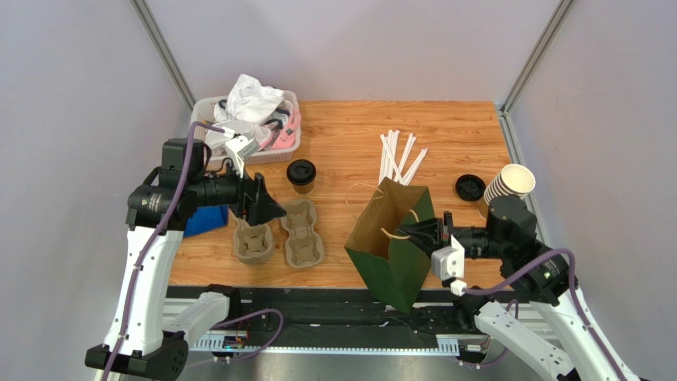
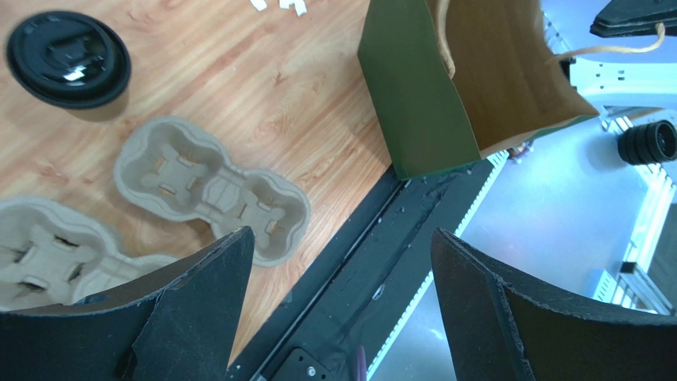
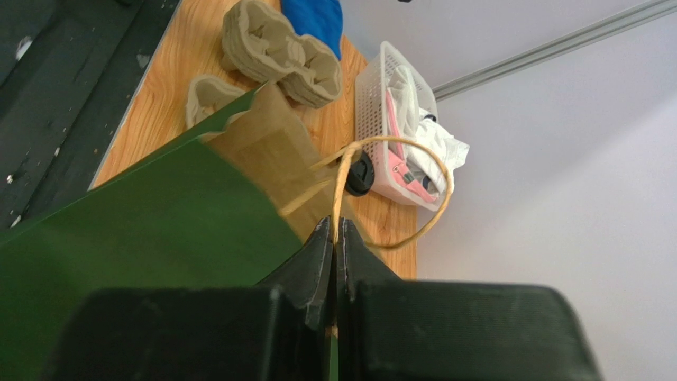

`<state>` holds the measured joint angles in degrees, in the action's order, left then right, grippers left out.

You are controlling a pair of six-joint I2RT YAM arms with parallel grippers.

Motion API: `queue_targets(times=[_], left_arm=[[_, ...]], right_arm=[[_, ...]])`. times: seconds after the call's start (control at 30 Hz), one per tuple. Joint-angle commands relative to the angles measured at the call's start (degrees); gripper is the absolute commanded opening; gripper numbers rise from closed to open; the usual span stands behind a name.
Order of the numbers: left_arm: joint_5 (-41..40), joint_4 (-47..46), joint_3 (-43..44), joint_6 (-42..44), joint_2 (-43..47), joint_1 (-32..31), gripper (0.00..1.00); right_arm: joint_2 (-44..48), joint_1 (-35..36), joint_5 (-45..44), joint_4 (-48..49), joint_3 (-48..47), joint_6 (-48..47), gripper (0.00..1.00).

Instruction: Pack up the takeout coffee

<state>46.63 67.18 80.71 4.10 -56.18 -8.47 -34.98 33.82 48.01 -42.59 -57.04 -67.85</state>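
The takeout coffee (image 1: pixel 301 175), a brown paper cup with a black lid, stands upright on the table behind two pulp carriers; it also shows in the left wrist view (image 2: pixel 67 57). A green paper bag (image 1: pixel 393 242) stands open near the front edge. My right gripper (image 1: pixel 412 230) is shut on the bag's twine handle (image 3: pixel 397 151) at the bag's mouth, as the right wrist view (image 3: pixel 334 226) shows. My left gripper (image 1: pixel 274 210) is open and empty, hovering over the carriers, left of the bag and in front of the cup; its jaws stand wide in the left wrist view (image 2: pixel 342 238).
Two pulp cup carriers (image 1: pixel 303 232) (image 1: pixel 253 240) lie side by side at front left. A white basket (image 1: pixel 208 105) of clutter sits at back left, a blue object (image 1: pixel 206 218) under my left arm. White straws (image 1: pixel 400 155), a loose black lid (image 1: pixel 470 187) and stacked paper cups (image 1: pixel 508 184) are at right.
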Motion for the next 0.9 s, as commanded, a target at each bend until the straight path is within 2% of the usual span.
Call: queue_targets(times=[0.0, 0.07, 0.1, 0.17, 0.2, 0.3, 0.53, 0.67, 0.8, 0.83, 0.87], left_arm=[[3.1, -2.5, -3.4, 2.7, -1.8, 0.3, 0.90], [3.8, -5.1, -5.9, 1.7, -2.0, 0.3, 0.90], [4.4, -7.6, -6.8, 1.1, -2.0, 0.3, 0.90], [5.4, -10.2, -9.3, 0.0, -2.0, 0.3, 0.89], [5.7, -12.1, -9.9, -0.7, -1.9, 0.3, 0.89], [6.3, -14.3, -11.4, -1.0, -2.5, 0.3, 0.89], [6.5, -15.1, -10.7, -1.8, -2.2, 0.3, 0.89], [6.1, -14.9, -10.9, -1.8, -1.0, 0.3, 0.89], [6.0, -14.7, -11.4, -2.1, -1.3, 0.2, 0.89], [6.1, -14.8, -11.3, -2.1, -1.4, 0.2, 0.89], [6.1, -15.0, -11.2, -2.2, -1.6, 0.2, 0.88]], right_arm=[[4.7, 0.7, -2.7, -3.3, 1.4, -7.8, 0.09], [5.7, 0.9, -4.8, -9.8, -1.9, -7.6, 0.21], [6.0, 0.8, -5.4, -11.9, -3.2, -7.6, 0.40], [5.7, 0.8, -7.7, -17.6, -6.1, -7.2, 0.59], [5.5, 0.8, -8.5, -19.6, -8.6, -7.2, 0.77], [4.6, 0.8, -12.3, -26.3, -12.8, -6.7, 0.94], [5.4, 0.7, -16.1, -39.5, -21.3, -3.2, 1.00], [6.9, 0.5, -14.4, -41.9, -26.9, 2.2, 1.00], [7.9, -3.3, -11.2, -41.6, -32.6, 6.9, 1.00], [7.0, -4.1, -10.9, -39.8, -33.7, 8.8, 1.00], [6.2, -4.9, -11.1, -38.5, -36.4, 14.5, 1.00]])
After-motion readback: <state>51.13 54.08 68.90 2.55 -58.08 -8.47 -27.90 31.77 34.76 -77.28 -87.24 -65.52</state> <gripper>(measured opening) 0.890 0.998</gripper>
